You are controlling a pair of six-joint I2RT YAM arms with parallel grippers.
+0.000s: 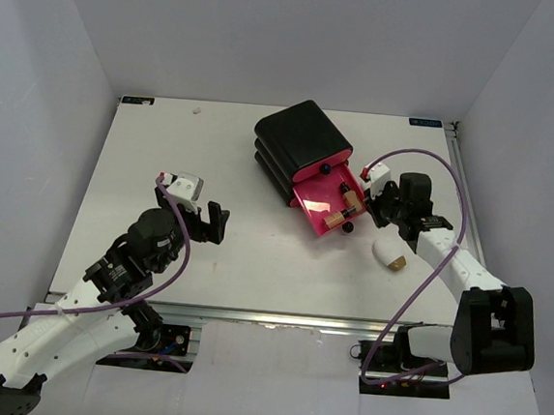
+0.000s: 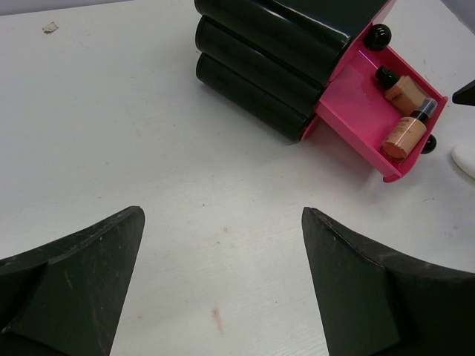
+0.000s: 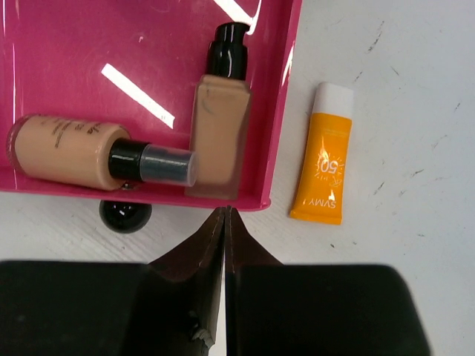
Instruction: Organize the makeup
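- Two tan bottles lie in the open pink drawer (image 3: 59, 44). The round tan bottle (image 3: 67, 152) has a dark collar and a clear cap, and the square tan bottle (image 3: 217, 133) has a glossy black pump. The clear cap overlaps the square bottle's side.
- The orange tube (image 3: 323, 163), flat with a white cap, lies on the table (image 1: 165, 159) just beside the drawer's side wall and apart from it. Its print reads upside down in the right wrist view.
- The white oval tube (image 1: 387, 253) with a tan end lies on the table right of the drawer, near the right arm.
- The right gripper (image 3: 225, 211) is clenched, fingers pressed together and empty. Its tips are at the drawer's front wall by a round black knob (image 3: 125, 215), but contact cannot be told.
- The left gripper (image 2: 221, 215) is spread wide and holds nothing, over bare table well left of the drawer.
- The drawer slides from a glossy black box (image 1: 298, 137) with rounded tiers.
- In the top view the right gripper hides the orange tube.
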